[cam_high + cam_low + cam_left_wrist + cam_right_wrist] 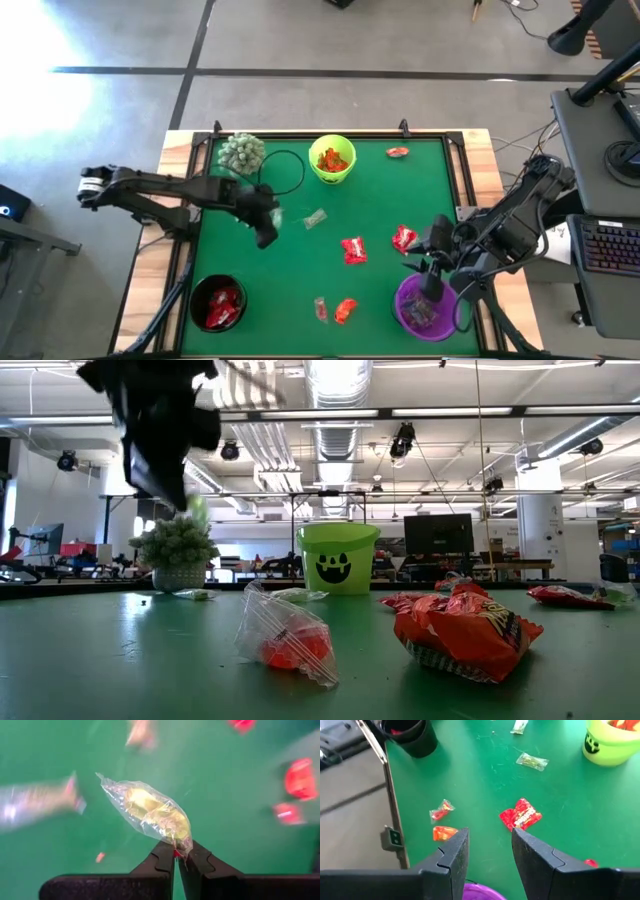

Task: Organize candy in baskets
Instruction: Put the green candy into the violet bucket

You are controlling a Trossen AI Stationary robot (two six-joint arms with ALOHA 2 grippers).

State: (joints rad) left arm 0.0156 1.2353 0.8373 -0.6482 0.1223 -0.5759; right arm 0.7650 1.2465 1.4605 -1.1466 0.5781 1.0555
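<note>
From above, my left gripper (268, 233) hangs over the middle-left of the green counter (300, 270), shut on a clear candy (277, 217). The purple basket (425, 308) lies far off on the other side, right under my right gripper (432, 272), so my right arm is much nearer to it. I think clear candy goes there, so my left arm has a long way to go across. The lime basket (333, 160) holds orange candy and the black basket (218, 303) holds red candy.

Down at counter height, my left gripper (165, 470) hangs high on one side, well above the loose sweets.

Past my left fingers (160, 865), the clear candy (150, 811) is pinched by one end. Its long side slants away from me to the left.

Past my right fingers (452, 852), which stand apart and hold nothing, a red candy (521, 815) lies on the counter just ahead.
</note>
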